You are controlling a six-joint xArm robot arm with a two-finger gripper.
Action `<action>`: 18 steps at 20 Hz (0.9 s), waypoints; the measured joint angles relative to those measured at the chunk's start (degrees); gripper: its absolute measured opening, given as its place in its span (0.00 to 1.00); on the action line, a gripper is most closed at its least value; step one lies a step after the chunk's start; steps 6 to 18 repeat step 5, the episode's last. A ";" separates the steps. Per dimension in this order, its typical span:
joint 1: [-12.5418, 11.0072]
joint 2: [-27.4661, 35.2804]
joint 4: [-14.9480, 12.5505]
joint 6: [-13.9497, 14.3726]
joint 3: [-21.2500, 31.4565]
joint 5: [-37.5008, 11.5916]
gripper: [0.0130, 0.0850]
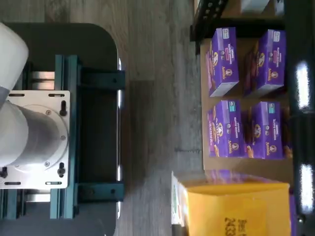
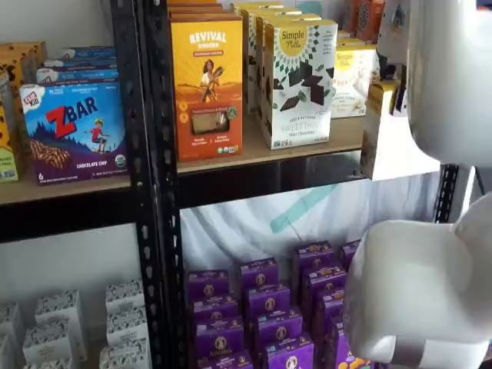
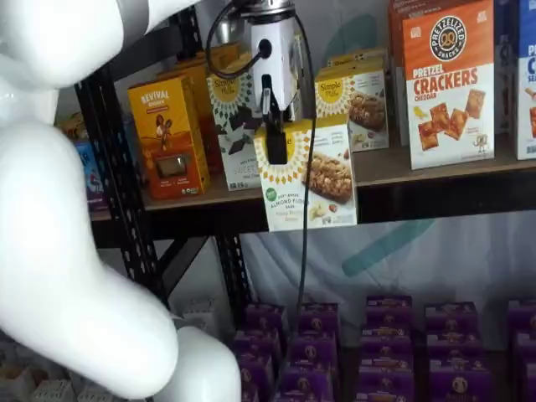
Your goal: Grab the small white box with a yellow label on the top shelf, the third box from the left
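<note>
White arm [image 3: 67, 251]; gripper [image 3: 276, 138] clamping small white box [image 3: 314, 180].

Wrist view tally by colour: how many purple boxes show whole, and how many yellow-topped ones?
Purple cardboard boxes, whole in view: 4
Small white box with yellow top panel: 1
Total: 5
</note>
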 joint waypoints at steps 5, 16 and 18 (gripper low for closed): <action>-0.26 -2.20 -0.26 -0.31 2.29 0.29 0.33; -0.26 -2.20 -0.26 -0.31 2.29 0.29 0.33; -0.26 -2.20 -0.26 -0.31 2.29 0.29 0.33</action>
